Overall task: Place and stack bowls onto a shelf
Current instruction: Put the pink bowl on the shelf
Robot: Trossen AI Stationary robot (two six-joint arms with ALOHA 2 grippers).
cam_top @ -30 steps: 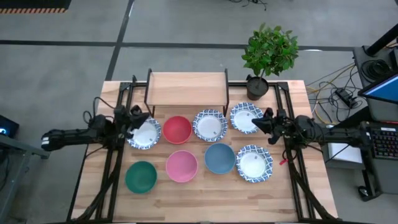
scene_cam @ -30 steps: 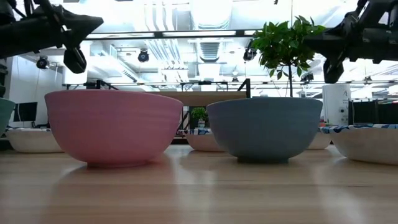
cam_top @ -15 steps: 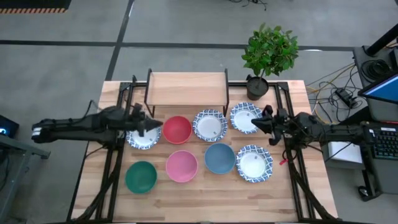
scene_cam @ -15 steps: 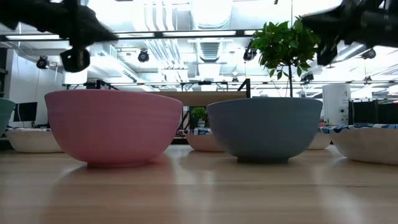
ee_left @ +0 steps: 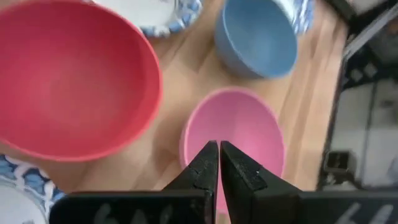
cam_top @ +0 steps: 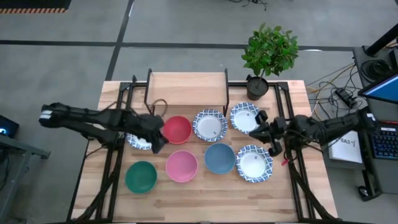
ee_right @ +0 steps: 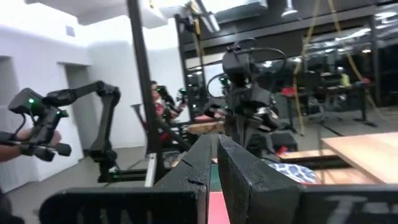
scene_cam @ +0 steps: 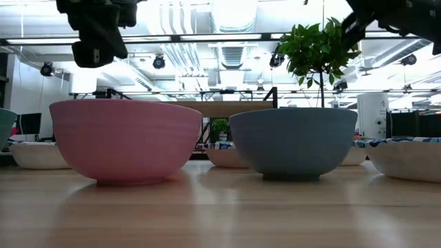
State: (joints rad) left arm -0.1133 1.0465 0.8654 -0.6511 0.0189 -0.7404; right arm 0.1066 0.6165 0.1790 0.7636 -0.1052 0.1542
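So both sets of jaws are pinched together with nothing in them. My left gripper (ee_left: 219,163) has its fingers nearly touching, and the right gripper (ee_right: 214,163) looks the same in its own wrist cam.

From above, the left gripper (cam_top: 155,138) hangs between the leftmost patterned bowl (cam_top: 140,140) and the red bowl (cam_top: 177,129). The right one (cam_top: 268,132) sits between the patterned bowl near the plant pot (cam_top: 245,117) and the front-right patterned bowl (cam_top: 254,163).

Progress-wise I'd say zero: the shelf (cam_top: 187,89) is bare and all eight bowls are on the table (cam_top: 205,202) — pink (cam_top: 181,165), blue (cam_top: 219,158), green (cam_top: 140,177) and the middle patterned one (cam_top: 209,124) included. Everything's left to do.

The left wrist cam looks right down into the red (ee_left: 68,81), pink (ee_left: 239,140) and blue (ee_left: 256,36) bowls, which the overhead can't do as closely. The low cam mainly gives me pink and blue side-on — plus arm bits up top. The right wrist cam mostly sees the room.
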